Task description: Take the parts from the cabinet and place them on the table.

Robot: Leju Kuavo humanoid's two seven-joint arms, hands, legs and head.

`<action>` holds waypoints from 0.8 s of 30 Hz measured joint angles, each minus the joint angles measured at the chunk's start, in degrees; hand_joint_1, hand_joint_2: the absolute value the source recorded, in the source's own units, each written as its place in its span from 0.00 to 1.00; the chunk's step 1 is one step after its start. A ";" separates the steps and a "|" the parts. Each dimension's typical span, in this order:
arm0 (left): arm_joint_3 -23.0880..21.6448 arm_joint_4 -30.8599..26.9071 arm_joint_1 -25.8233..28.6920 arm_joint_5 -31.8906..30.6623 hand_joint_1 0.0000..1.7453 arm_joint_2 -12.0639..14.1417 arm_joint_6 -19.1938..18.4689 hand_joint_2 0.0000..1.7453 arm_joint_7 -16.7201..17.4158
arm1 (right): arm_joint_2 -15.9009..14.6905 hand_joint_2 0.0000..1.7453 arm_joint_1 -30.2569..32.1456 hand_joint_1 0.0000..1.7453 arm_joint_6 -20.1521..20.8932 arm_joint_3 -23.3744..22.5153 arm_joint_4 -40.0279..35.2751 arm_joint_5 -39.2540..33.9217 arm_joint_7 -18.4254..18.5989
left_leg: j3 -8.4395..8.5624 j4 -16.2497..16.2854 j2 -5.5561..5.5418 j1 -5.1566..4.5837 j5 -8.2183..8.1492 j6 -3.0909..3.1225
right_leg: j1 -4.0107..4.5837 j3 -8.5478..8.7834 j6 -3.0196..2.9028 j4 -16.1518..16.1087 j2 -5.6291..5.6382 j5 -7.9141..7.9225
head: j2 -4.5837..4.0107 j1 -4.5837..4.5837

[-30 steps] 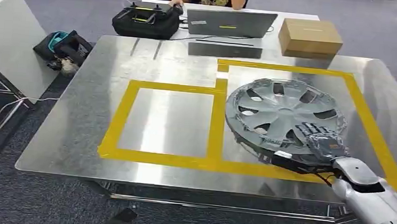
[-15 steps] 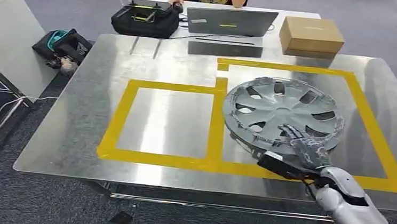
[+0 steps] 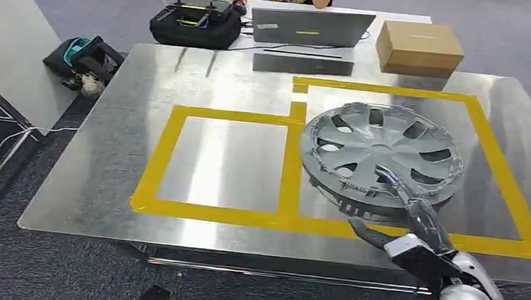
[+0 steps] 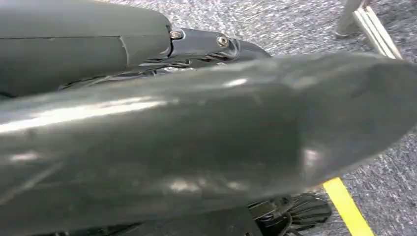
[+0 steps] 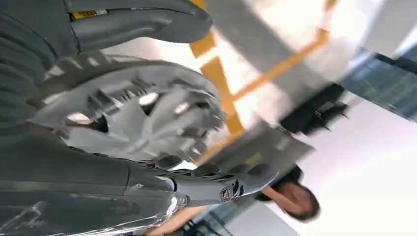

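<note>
The hubcap lies flat on the worktop, inside the larger taped frame toward the right edge. The right hand hangs over the near edge, fingers spread and holding nothing, one tip past the near rim, over the hubcap's face. Draw the hand straight back and slightly up, so no finger drags the rim. I cannot tell the left hand's state.

bare steel of the table lies left of the hubcap, inside the smaller yellow tape square. beyond the hubcap, a cardboard box, laptop and black bag line the far side.
</note>
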 joint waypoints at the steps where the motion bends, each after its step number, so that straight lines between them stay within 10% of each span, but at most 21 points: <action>1: 0.15 0.00 0.16 0.28 0.00 0.02 0.00 0.00 -0.20 | 0.00 1.00 1.15 0.00 -0.66 -0.70 -1.62 -0.26 -0.64 | -0.01 0.00 0.00 0.00 -0.01 0.01 | 0.00 -0.01 0.00 0.00 0.01 0.00 | 0.00 -0.02; 11: 0.70 0.00 0.42 0.96 0.00 0.15 -0.06 0.00 -0.46 | 0.32 1.00 5.61 0.00 -2.77 -3.45 -8.27 -1.66 -3.67 | -0.02 0.00 0.03 0.01 -0.04 0.04 | 0.01 -0.05 0.00 0.00 0.02 -0.01 | 0.00 -0.02; 21: 2.38 0.00 0.78 4.40 0.00 0.09 -1.40 0.00 0.11 | 10.21 1.00 16.67 0.00 -13.23 -8.49 -20.80 -7.65 -17.56 | -0.03 -0.02 0.03 0.07 -0.13 -0.08 | 0.07 -0.08 -0.14 0.01 0.05 -0.14 | 0.00 -0.02; 24: 2.75 0.00 0.66 4.31 0.00 0.13 -1.27 0.00 1.18 | 12.22 1.00 18.72 0.00 -12.70 -9.05 -23.29 -9.69 -18.72 | -0.13 -0.18 0.07 -0.16 0.09 1.06 | -0.21 0.20 0.74 -0.81 0.09 0.48 | 0.00 -0.11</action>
